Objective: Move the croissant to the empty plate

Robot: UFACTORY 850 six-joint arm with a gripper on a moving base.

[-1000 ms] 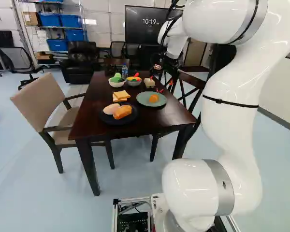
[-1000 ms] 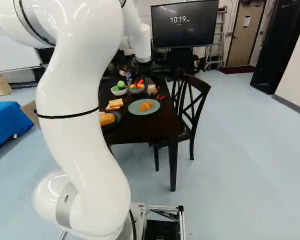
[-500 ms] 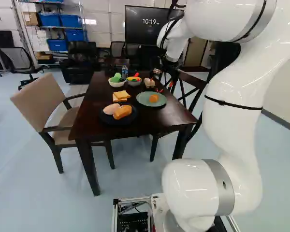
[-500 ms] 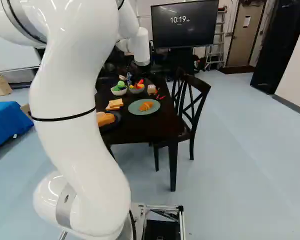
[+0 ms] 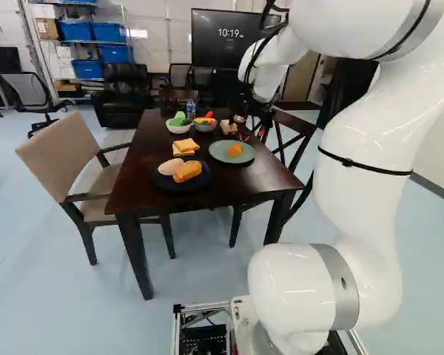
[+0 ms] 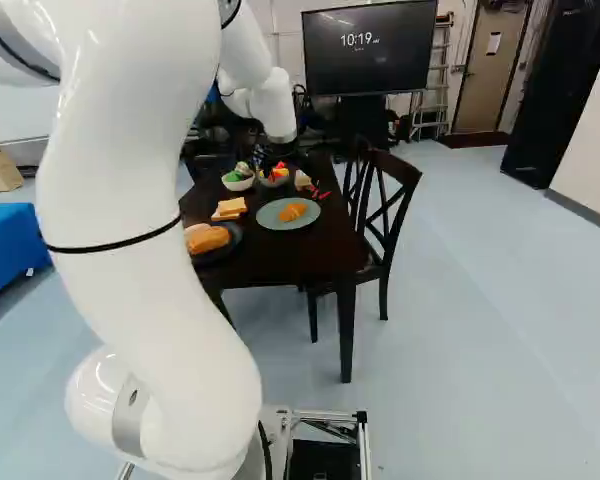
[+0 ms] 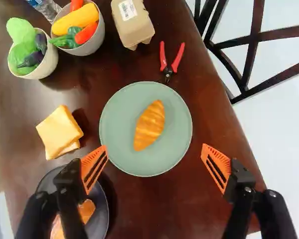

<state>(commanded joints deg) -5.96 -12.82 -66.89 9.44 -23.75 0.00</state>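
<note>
"Croissant is on the green plate, near the middle. Is the job done?"

"I think maybe. I can't see any empty plate. The dark plate has a bread roll on it."

"And the gripper?"

"Its two fingers are spread wide and hold nothing. It's up above the table."

"So what could go wrong?"

"It might try to grab again when it doesn't need to. Then it could put the croissant on top of the roll, and it could roll off."

"What if it goes down?"

"The fingers look about as wide apart as the green plate. Too low, and one could bump the rim and make the croissant slide. It lies on a slant too, so a squeeze could twist it."

"And the bread slices?"

"They're near one finger. A low sideways swing could push them. Going straight up seems safest."
</note>
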